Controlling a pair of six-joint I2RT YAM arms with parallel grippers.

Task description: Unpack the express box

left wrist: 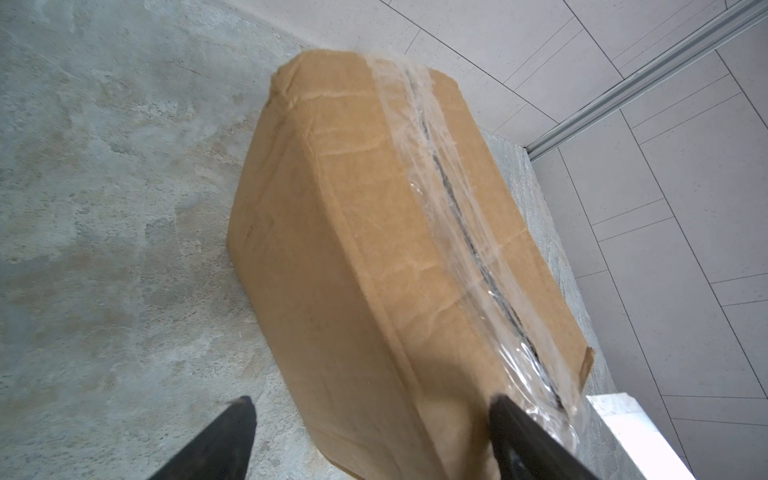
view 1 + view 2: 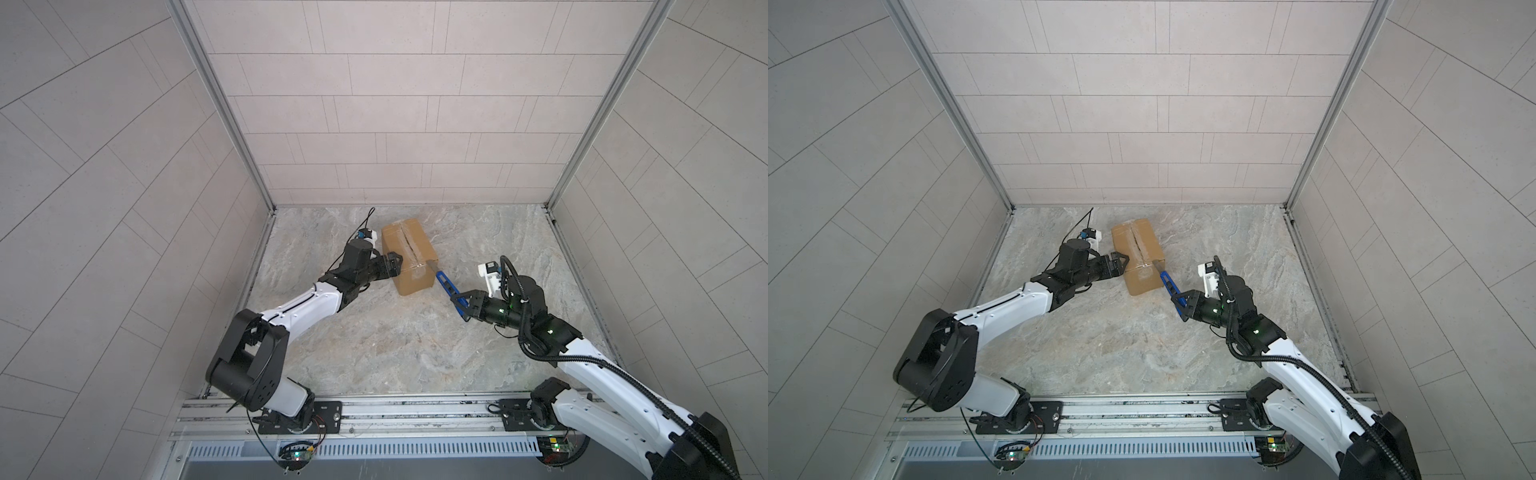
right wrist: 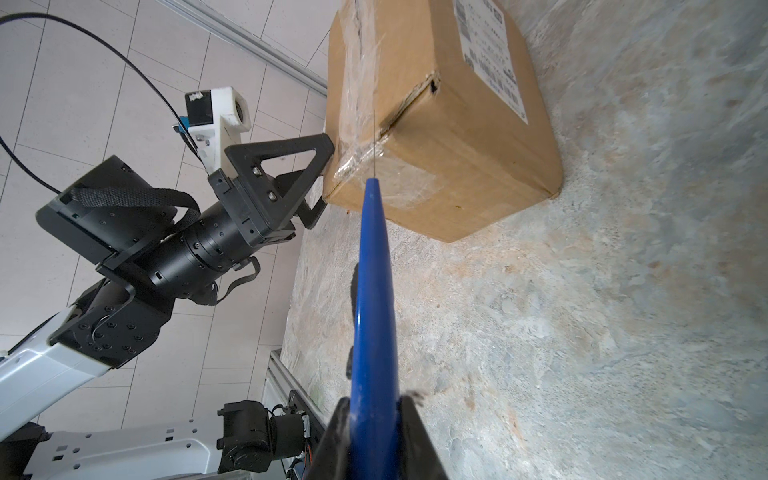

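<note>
Stone floor (image 2: 395, 332), express box (image 2: 409, 253) between left claw (image 2: 397, 266) and right claw (image 2: 461, 308) with knife (image 2: 444, 285)

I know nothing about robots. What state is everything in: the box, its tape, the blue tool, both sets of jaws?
express box: closed, flaps down, sitting on the table.
clear tape: wrinkled, stuck along the top seam.
blue knife: held, blade tip at the box's taped edge.
left gripper: jaws open, astride a box corner.
right gripper: jaws shut on the blue knife.
</note>
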